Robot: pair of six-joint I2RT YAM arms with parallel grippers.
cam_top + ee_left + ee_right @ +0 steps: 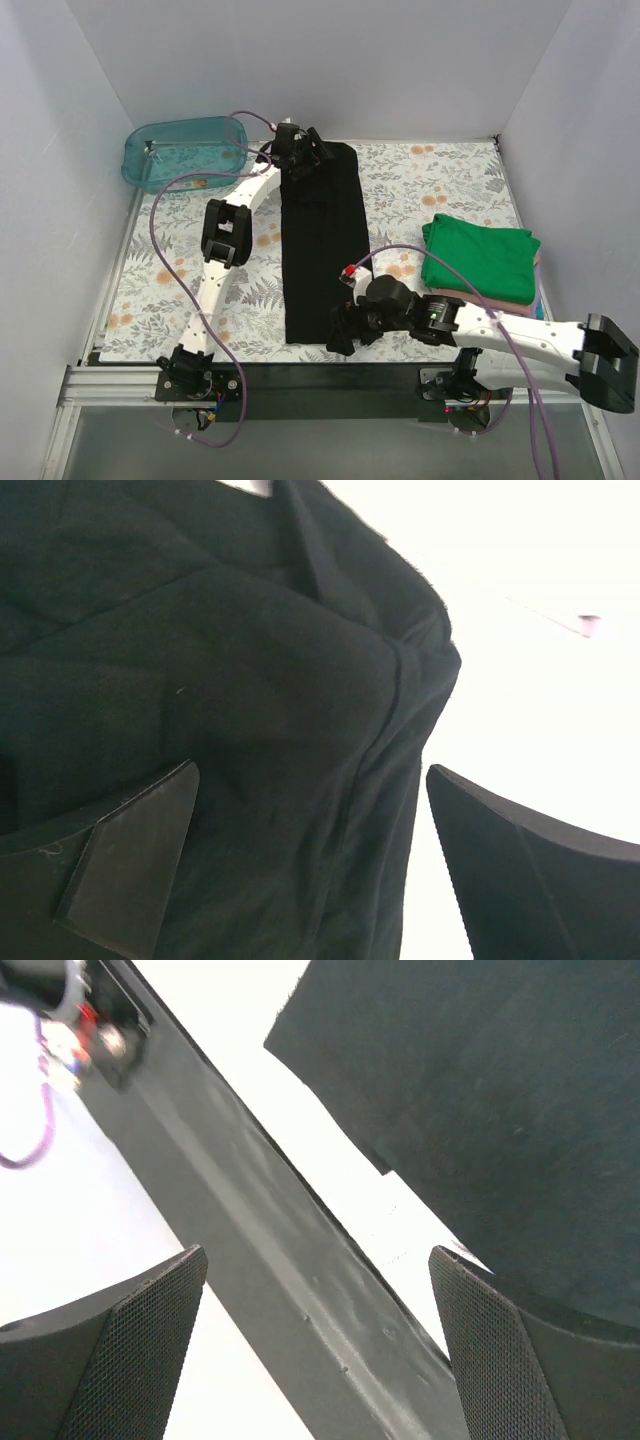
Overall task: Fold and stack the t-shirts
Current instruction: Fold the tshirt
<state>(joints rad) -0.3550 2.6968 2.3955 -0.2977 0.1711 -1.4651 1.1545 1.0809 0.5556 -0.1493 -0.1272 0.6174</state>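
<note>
A black t-shirt (322, 250) lies folded into a long narrow strip down the middle of the table. My left gripper (300, 152) is at its far end, jaws open, with the black cloth (280, 680) beneath and between the fingers (130, 870). My right gripper (340, 332) is at the strip's near right corner, open and empty. In the right wrist view the shirt's corner (480, 1110) lies just beyond the right finger (520, 1360). A folded green t-shirt (480, 256) tops a stack at the right, with pink and lavender edges (538, 292) showing beneath.
A teal plastic tub (185, 150) stands at the far left corner. The black rail of the table's front edge (300, 1270) runs under my right gripper. White walls enclose the floral tablecloth (200, 270) on three sides.
</note>
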